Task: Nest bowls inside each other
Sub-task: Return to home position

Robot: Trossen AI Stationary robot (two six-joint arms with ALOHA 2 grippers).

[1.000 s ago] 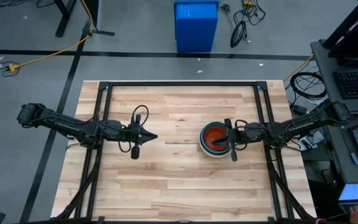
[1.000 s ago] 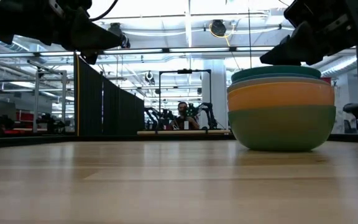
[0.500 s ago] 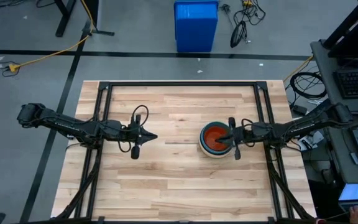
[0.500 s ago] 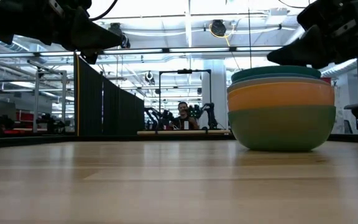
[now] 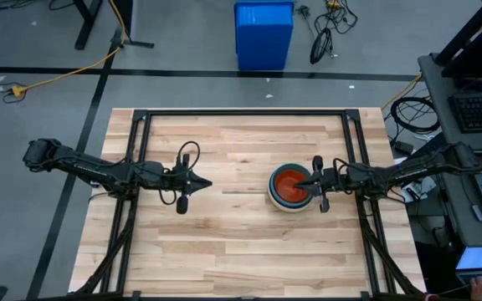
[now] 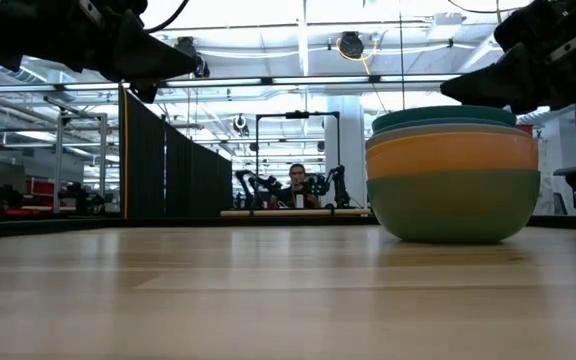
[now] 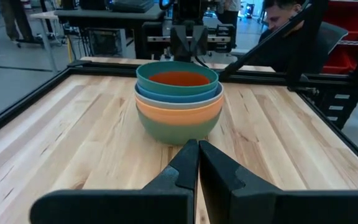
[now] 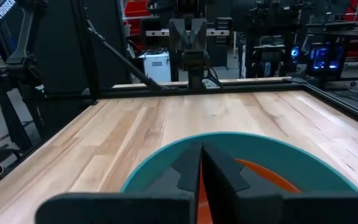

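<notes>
Several bowls (image 5: 289, 187) sit nested in one stack right of the table's middle, the sage green bottom bowl (image 6: 455, 205) resting on the wood. Above it show orange, grey-white, blue and teal rims (image 7: 178, 81), with a red-orange bowl (image 8: 263, 175) innermost. My right gripper (image 5: 299, 186) is shut and hovers level just above the stack's right side, its tips (image 8: 201, 150) over the red-orange bowl and clear of it (image 6: 448, 94). My left gripper (image 5: 209, 183) is shut and hangs above the table's left-middle, pointing at the stack (image 7: 197, 148).
Black frame rails (image 5: 241, 113) run around the tabletop. A big blue bin (image 5: 264, 33) stands on the floor beyond the far edge. Bare wood lies between the two grippers and toward the near edge. A person (image 6: 297, 185) sits far behind the table.
My right gripper has drawn back toward the table's right edge, from over the stack's middle to over its right side, and has tipped up to level. It stays shut. The stack has not moved.
</notes>
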